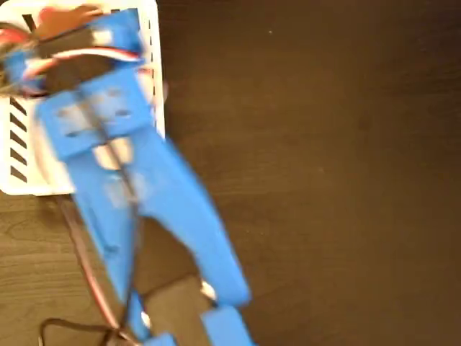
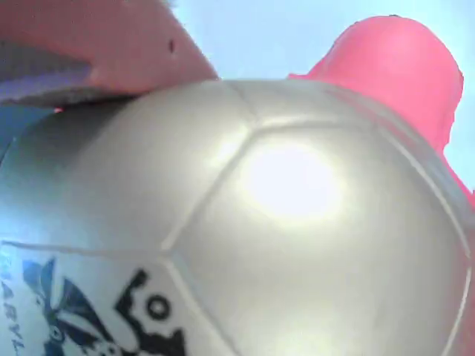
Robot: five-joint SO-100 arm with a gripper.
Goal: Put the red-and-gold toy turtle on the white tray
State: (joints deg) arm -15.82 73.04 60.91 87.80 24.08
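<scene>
1. One thing fills the wrist view almost wholly: the red-and-gold toy turtle point(image 2: 297, 222). Its domed shell looks silvery-gold under a bright glare, its coral-red head rises at the upper right, and part of a black printed logo shows at the lower left.
2. The fixed view is blurred. The blue arm point(image 1: 144, 187) reaches from the lower edge over the dark wooden bench point(image 1: 324, 180) to the white tray point(image 1: 29, 189) in the upper left corner. A red-orange patch at the arm's far end, over the tray, may be the turtle, though the blur leaves that unsure.
3. The fingers cannot be made out in either view, so how wide they stand cannot be told. A coral-pink shape touching the shell at the wrist view's upper left could be a leg or something else. With the shell so near the wrist camera, the turtle is probably held, but that is a judgement.
4. Handling: the turtle looks small and light, and probably soft, so it should yield under a squeeze rather than crack.
5. The shell's gloss suggests a slippery skin, and the dome could squirt out of a pinch placed high.
6. Best hold: low across the shell's sides, where it is widest, not on the stubby limbs or head.
</scene>
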